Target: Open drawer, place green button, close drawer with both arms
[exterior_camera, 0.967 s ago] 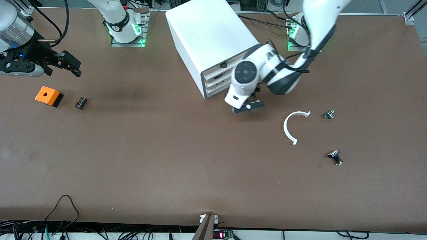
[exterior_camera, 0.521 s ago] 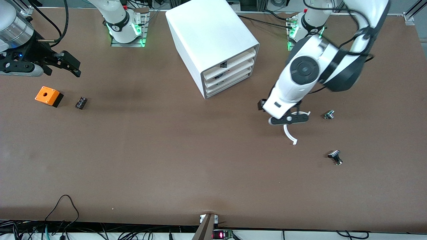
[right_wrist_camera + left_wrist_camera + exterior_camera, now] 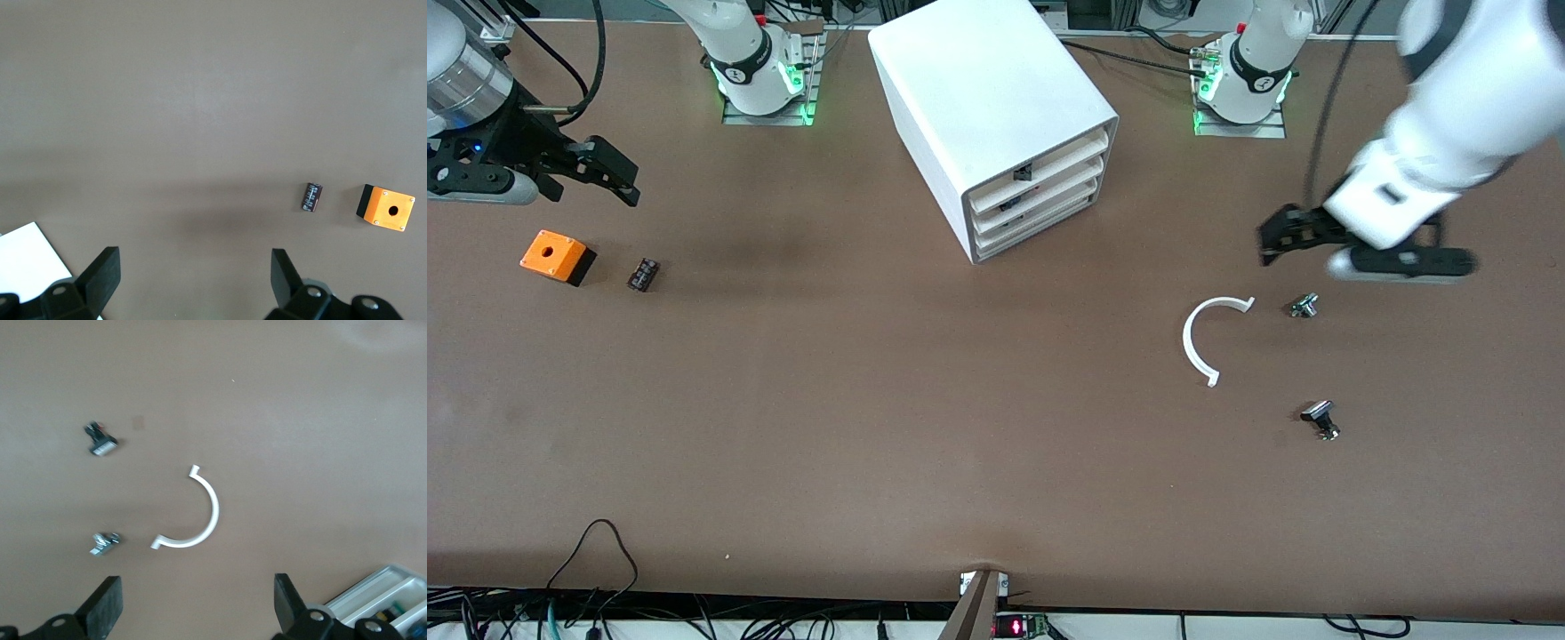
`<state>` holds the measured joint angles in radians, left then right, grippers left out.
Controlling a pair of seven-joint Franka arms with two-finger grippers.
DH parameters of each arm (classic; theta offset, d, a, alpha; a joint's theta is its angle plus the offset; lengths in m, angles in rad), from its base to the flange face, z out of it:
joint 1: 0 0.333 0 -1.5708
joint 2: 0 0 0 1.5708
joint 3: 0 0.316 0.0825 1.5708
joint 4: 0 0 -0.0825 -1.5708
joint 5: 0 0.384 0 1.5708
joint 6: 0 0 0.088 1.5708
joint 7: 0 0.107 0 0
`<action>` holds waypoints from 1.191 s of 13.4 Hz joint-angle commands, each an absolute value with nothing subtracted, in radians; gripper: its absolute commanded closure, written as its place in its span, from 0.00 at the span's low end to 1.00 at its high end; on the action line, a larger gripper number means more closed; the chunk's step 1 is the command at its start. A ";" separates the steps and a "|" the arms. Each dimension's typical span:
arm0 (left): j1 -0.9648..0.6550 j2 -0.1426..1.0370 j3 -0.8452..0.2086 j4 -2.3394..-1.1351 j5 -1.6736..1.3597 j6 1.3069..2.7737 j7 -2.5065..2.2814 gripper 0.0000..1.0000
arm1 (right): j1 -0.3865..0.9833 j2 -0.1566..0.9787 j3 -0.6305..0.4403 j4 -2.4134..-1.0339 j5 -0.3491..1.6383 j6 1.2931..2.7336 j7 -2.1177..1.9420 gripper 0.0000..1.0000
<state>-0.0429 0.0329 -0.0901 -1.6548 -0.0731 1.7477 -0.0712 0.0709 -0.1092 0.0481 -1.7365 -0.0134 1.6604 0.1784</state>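
The white cabinet (image 3: 996, 107) stands near the arms' bases. Its lowest drawer (image 3: 1049, 216) sits flush with the two above it. A small silver metal fitting lies on the table toward the left arm's end, and also shows in the left wrist view (image 3: 103, 543). My left gripper (image 3: 1270, 244) is open and empty in the air, over the table beside the fitting. In its wrist view (image 3: 195, 607) bare table shows between its fingers. My right gripper (image 3: 618, 178) is open and empty, and waits over the right arm's end. Bare table shows in its wrist view too (image 3: 193, 280).
A white C-shaped piece (image 3: 1208, 338) lies beside the silver metal fitting. A black-capped silver-stemmed button (image 3: 1320, 418) lies nearer the camera. An orange box with a hole (image 3: 556, 256) and a small dark cylinder (image 3: 643, 274) lie at the right arm's end.
My left arm has swung from in front of the cabinet's drawers, across the white C-shaped piece, toward its own end of the table. The right arm has not moved.
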 commanded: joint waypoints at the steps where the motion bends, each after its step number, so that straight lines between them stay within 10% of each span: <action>1: -0.063 -0.031 0.015 -1.710 -0.103 1.708 0.109 0.01 | 0.074 -0.104 0.044 -1.720 -0.003 1.661 0.167 0.00; 16: -0.048 -0.055 0.034 -1.715 -0.018 1.620 0.101 0.01 | 0.071 -0.104 0.043 -1.718 -0.002 1.661 0.153 0.00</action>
<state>-0.0427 -0.0319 0.0276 -1.6975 -0.0374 1.6242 0.0981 0.0710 -0.1092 0.0479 -1.7365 -0.0134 1.6662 0.1775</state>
